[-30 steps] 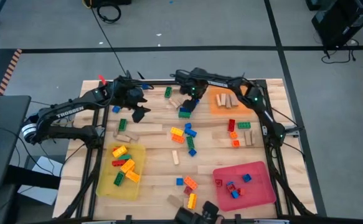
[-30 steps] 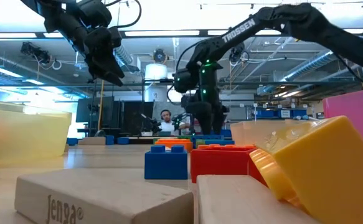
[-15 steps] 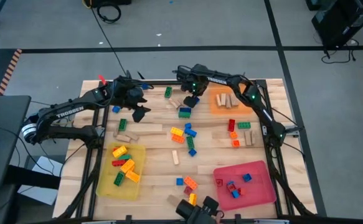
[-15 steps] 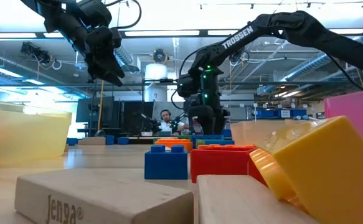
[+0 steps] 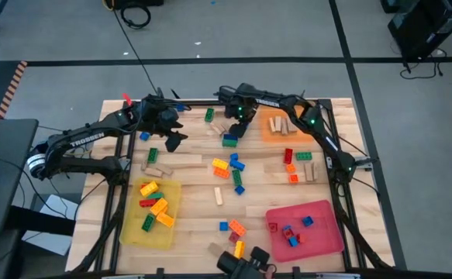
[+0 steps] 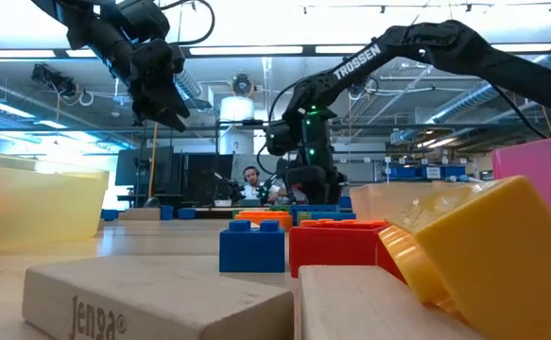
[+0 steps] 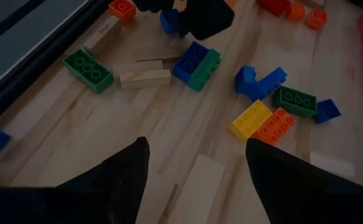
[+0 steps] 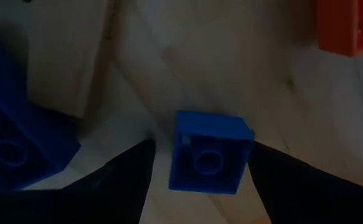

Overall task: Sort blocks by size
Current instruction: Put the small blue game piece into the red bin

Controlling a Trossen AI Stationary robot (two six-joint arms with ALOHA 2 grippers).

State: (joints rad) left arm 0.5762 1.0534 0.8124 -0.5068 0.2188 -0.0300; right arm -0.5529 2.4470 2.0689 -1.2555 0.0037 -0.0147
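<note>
Loose blocks lie across the table's middle: red, blue, green, yellow and orange bricks and tan wooden pieces. My right gripper is low over the far-middle cluster and open. One finger stands on each side of a small blue one-stud block. A larger blue brick and a wooden piece lie beside it. My left gripper hangs open and empty above the far left. My right gripper points down with the small blue block's two opposite sides between its fingers. I cannot tell whether the fingers touch the block.
A yellow tray at the near left holds larger bricks. An orange tray at the far right holds wooden pieces. A red tray at the near right holds small bricks. A person sits in the room beyond the table.
My right arm's forearm has come down a little, while its gripper stays low over the far-middle blocks.
</note>
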